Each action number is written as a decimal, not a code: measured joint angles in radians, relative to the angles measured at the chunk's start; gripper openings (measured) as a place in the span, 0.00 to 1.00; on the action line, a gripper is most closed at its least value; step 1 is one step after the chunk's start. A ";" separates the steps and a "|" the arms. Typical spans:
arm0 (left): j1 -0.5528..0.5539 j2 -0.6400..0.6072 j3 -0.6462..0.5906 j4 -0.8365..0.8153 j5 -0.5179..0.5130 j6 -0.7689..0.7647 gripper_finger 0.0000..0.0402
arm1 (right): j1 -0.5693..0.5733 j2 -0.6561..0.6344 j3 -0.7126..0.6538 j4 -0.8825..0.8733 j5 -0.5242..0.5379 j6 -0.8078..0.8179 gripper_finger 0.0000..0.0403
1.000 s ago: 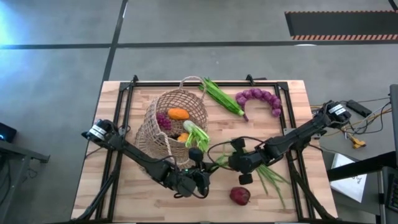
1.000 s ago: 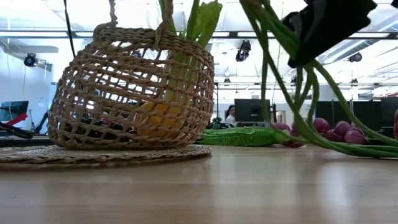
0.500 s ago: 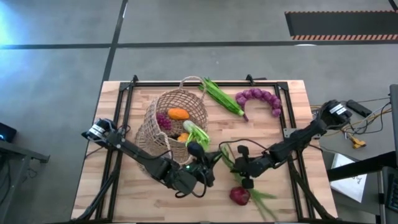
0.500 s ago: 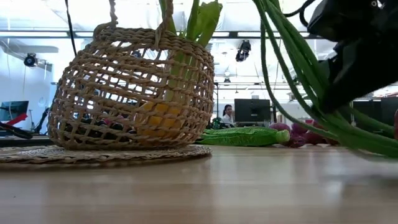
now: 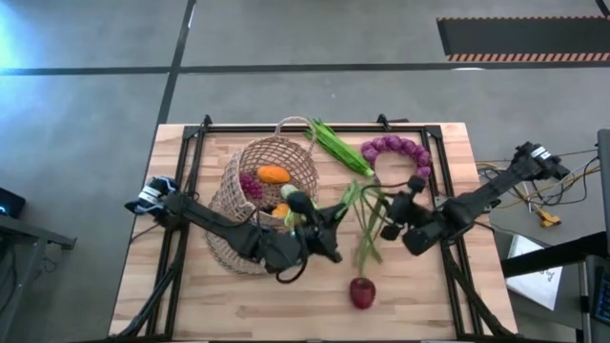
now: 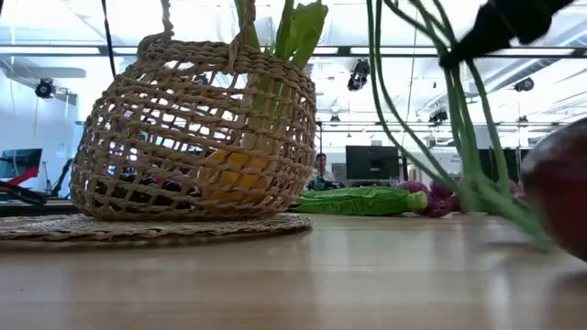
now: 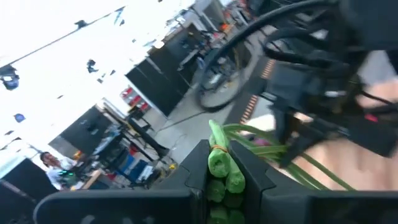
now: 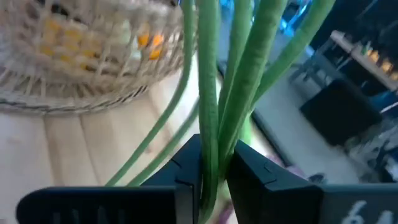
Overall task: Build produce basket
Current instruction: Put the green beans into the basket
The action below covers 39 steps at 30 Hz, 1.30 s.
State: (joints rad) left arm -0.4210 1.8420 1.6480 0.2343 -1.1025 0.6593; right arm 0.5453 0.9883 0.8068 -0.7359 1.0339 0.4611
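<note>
Grey floor surrounds our pale wooden desk [image 5: 191,295]. The round tan wicker basket [image 5: 250,205] sits left of centre. Beside it our left gripper [image 5: 329,240] pinches the long green beans [image 5: 365,224] by their banded end; our right gripper [image 5: 398,211] clamps the stems. Pulling apart could snap them.

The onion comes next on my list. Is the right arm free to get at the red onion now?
Probably not yet: the right end effector is shut on the green beans. The red onion itself lies uncovered on the table.
</note>
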 joint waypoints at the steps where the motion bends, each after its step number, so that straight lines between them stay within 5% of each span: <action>1: 0.010 0.000 0.017 0.010 0.000 0.022 0.05 | 0.000 -0.022 0.009 0.001 0.010 -0.035 0.13; 12: 0.149 -0.005 0.135 0.018 0.004 0.243 0.05 | -0.001 -0.215 0.123 -0.038 -0.039 -0.178 0.26; 20: 0.201 -0.035 0.145 -0.005 0.004 0.293 0.05 | -0.003 -0.267 -0.153 0.037 -0.124 0.060 0.43; 24: 0.216 -0.040 0.145 -0.041 0.004 0.271 0.05 | -0.003 -0.246 -0.365 0.396 -0.147 0.019 0.47; 27: 0.216 -0.042 0.152 -0.060 0.005 0.256 0.05 | -0.002 -0.204 -0.516 0.914 -0.201 -0.171 0.48; 32: 0.196 -0.043 0.149 -0.068 0.060 0.227 0.05 | -0.040 -0.046 -0.695 1.863 -0.455 -0.393 0.49; 35: 0.168 -0.043 0.149 -0.095 0.174 0.153 0.05 | -0.095 0.063 -0.724 2.105 -0.600 -0.377 0.49; 39: 0.140 -0.043 0.142 -0.166 0.379 0.060 0.05 | -0.188 0.196 -0.685 2.166 -0.707 -0.285 0.49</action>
State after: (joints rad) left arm -0.2813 1.7992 1.7904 0.0685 -0.7231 0.7189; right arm 0.3577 1.1842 0.1217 1.4303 0.3267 0.1763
